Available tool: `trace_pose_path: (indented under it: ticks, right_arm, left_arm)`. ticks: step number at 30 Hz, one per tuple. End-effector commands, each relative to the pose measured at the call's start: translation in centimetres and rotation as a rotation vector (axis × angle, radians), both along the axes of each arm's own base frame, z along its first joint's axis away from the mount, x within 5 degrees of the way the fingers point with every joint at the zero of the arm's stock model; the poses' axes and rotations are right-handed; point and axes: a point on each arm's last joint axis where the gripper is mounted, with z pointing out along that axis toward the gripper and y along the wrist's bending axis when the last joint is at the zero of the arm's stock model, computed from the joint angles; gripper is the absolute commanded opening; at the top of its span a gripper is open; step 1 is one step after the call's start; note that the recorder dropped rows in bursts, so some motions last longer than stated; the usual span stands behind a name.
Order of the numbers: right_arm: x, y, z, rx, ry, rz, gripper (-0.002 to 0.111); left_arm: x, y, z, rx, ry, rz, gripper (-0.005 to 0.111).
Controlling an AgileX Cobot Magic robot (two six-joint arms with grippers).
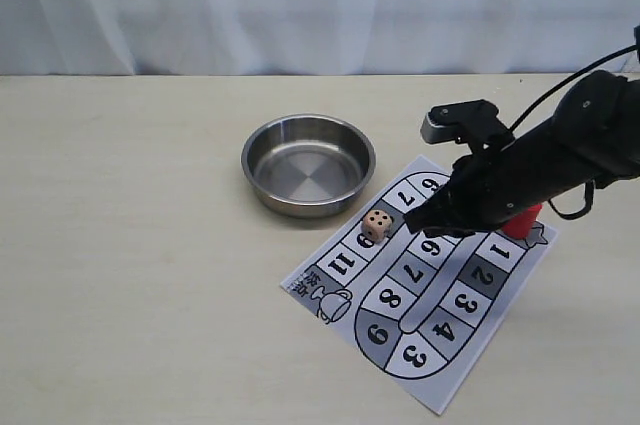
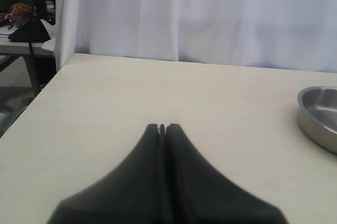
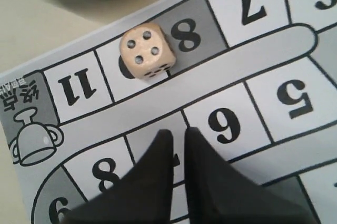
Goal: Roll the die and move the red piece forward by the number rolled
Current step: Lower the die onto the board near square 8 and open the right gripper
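The left tool (image 2: 162,127) hangs over a bare stretch of the pale table (image 1: 120,245), its two dark fingers pressed together with nothing between them. Right of that bare stretch stands an empty steel bowl (image 1: 308,163). Just beside it, toward the front and right, a printed paper game board (image 1: 440,345) lies at a slant. Its left corner carries a cup drawing and a few small characters too blurred to read. From there a winding track of squares runs on, with "11", "8", "7", "5", "4", "3", "2" and "1" among the legible numbers. The die (image 3: 146,51) rests on the white square between "11" and the grey "8", partly covering that square's number, with four dots on its top face. The right tool (image 3: 178,133) hovers over the middle of the track, apart from the die, its fingers drawn almost together with only a thin slit between them and holding nothing. The red piece (image 1: 521,220) stands at the board's right corner beside square "1", partly hidden behind the right arm.
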Motion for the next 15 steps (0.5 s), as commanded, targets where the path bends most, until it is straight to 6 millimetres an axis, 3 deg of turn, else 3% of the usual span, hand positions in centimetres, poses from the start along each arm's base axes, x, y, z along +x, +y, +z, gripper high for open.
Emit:
trace_pose_path:
  ticks: [1, 7, 15]
  right_arm:
    - [0.3, 0.3, -1.4, 0.016, 0.008, 0.024, 0.004]
    - [0.7, 0.5, -2.6, 0.040, 0.038, -0.035, 0.004]
    - [0.8, 3.3, -2.7, -0.045, 0.050, 0.017, 0.004]
  left_arm:
    - [0.0, 0.0, 0.3, -0.006, -0.018, 0.000, 0.000]
    - [0.0, 0.0, 0.3, -0.006, -0.018, 0.000, 0.000]
    - [0.0, 0.0, 0.3, -0.006, -0.018, 0.000, 0.000]
